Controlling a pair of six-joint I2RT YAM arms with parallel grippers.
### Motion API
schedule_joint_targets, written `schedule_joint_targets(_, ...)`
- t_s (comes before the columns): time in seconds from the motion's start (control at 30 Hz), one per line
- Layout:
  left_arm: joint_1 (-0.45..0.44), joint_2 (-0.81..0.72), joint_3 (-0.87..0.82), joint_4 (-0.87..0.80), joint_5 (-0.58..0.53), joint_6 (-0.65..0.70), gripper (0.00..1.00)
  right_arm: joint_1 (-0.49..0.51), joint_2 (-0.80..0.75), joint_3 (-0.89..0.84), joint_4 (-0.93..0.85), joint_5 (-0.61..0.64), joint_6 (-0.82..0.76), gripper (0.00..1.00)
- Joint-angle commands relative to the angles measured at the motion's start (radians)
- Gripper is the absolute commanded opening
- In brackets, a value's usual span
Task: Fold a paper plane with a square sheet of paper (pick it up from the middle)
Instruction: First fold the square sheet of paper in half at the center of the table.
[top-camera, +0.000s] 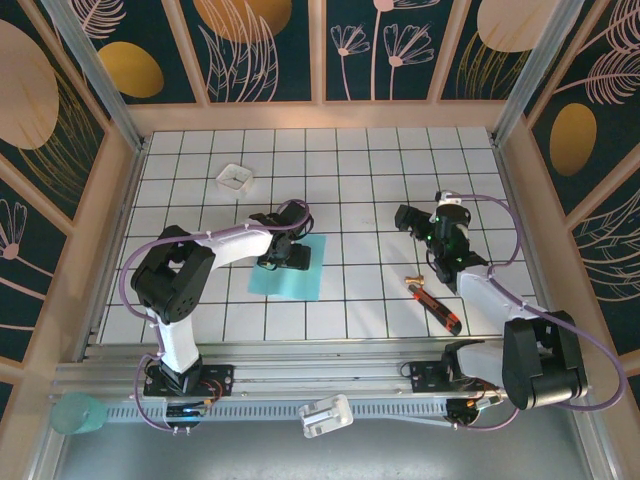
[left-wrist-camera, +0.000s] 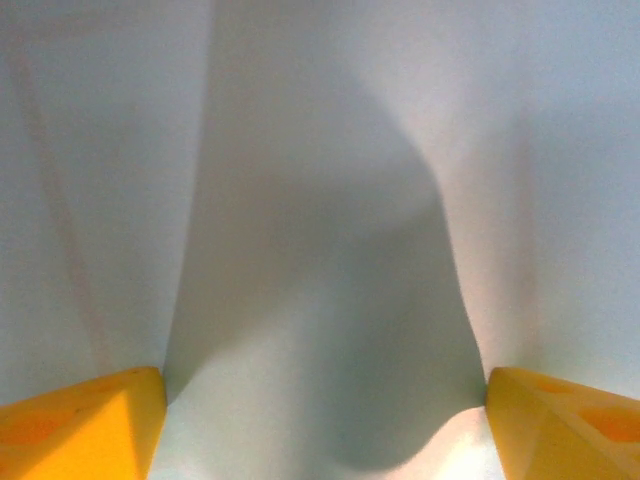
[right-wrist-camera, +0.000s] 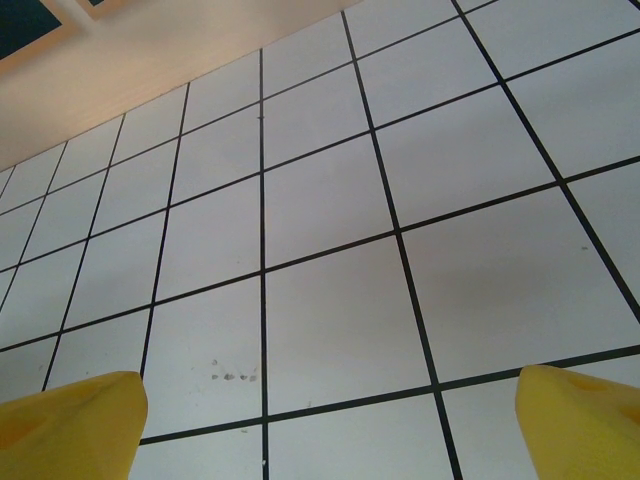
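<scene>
Spanning the enclosure, the white gridded table (top-camera: 380, 170) carries the square sheet of paper (top-camera: 297, 284) left of centre. On the sheet's far part the left hand (top-camera: 285, 256) presses down, fingers (left-wrist-camera: 80, 425) apart, with the paper humped up between them. Well to the right, the right hand (top-camera: 410, 220) hangs over bare tiles, fingers spread wide. A red-and-black pen-like tool (top-camera: 436, 303) lies nearer the arm bases than that hand. A small white tray (top-camera: 235, 178) sits far left.

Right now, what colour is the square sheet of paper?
Turquoise-blue; the sheet shows best in the top external view.
</scene>
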Motion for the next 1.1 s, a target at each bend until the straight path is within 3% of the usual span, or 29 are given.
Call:
schedule_joint_targets(0.0,-0.006,-0.001,-0.037,0.046,0.102,-0.021,0.76,-0.006,0.007,0.011,0.016,0.006,-0.008,0.95)
schedule_joint_targets(0.2,-0.006,-0.131,-0.103,0.253,0.353,-0.053,0.41,-0.006,0.005,0.014,0.012,-0.002,-0.003,0.95)
schedule_joint_targets(0.37,0.0,-0.338,-0.269,0.763,0.642,-0.286,0.38,-0.005,-0.012,0.034,-0.016,-0.044,0.009,0.95)
schedule_joint_targets(0.47,0.01,-0.358,-0.345,1.063,0.733,-0.467,0.38,-0.004,-0.034,0.051,-0.043,-0.064,0.011,0.95)
schedule_joint_targets(0.53,0.023,-0.326,-0.371,1.153,0.759,-0.541,0.38,-0.005,-0.047,0.064,-0.056,-0.089,0.009,0.95)
schedule_joint_targets(0.67,0.045,-0.232,-0.391,1.192,0.8,-0.592,0.37,0.006,-0.049,0.072,-0.065,-0.205,0.007,0.95)
schedule_joint_targets(0.8,0.067,-0.175,-0.411,1.157,0.802,-0.539,0.36,0.035,-0.032,0.058,-0.067,-0.341,0.006,0.92)
schedule_joint_targets(1.07,0.084,-0.082,-0.418,1.002,0.775,-0.368,0.33,0.156,0.066,0.012,0.007,-0.491,0.077,0.75)
